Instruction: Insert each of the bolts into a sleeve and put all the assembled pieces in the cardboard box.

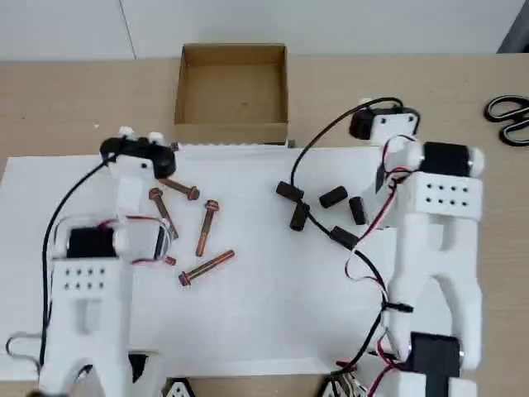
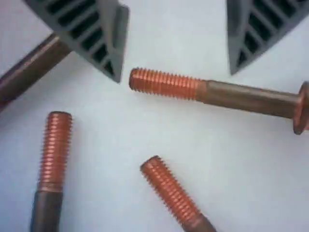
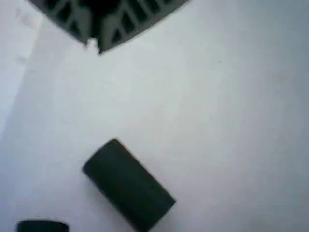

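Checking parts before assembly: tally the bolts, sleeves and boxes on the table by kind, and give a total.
Bolts: 4 plainly seen; a half-hidden copper bit may be a fifth
Sleeves: 5
Cardboard box: 1
Total: 10

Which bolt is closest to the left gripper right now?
The bolt whose threaded tip alone lies under the open left gripper, flanged head showing.

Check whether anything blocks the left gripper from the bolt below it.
Nothing visible does. The left gripper is open over the bolt, whose threaded end lies bare on the white sheet between the fingertips. Three other bolts lie apart from it.
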Robot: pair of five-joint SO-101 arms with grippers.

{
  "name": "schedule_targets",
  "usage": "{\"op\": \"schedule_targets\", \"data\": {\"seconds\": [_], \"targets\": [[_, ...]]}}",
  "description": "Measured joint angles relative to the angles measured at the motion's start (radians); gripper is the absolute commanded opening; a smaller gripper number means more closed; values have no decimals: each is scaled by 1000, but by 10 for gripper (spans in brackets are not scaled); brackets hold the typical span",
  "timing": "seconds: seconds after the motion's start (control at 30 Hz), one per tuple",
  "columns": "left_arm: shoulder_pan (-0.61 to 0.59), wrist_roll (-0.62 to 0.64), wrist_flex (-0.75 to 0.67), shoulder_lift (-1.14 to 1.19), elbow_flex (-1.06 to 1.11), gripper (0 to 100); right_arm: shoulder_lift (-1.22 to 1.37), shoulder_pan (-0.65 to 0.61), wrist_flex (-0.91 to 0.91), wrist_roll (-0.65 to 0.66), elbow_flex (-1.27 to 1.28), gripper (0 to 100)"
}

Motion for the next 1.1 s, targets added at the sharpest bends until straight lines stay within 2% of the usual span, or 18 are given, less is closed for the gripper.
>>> {"op": "schedule_targets", "data": {"seconds": [0.17, 0.33, 0.57, 1.1], "targets": [[-12, -2, 0, 281, -112, 154, 86, -9, -23, 5, -3, 124], [-12, -2, 0, 431, -196, 224, 124, -54, -78, 18, -3, 136], [-14, -2, 0, 493, -265, 228, 190, -95, -190, 23, -3, 136], [-14, -9, 0, 615, -325, 228, 410, -87, -361, 32, -20, 136]]}}
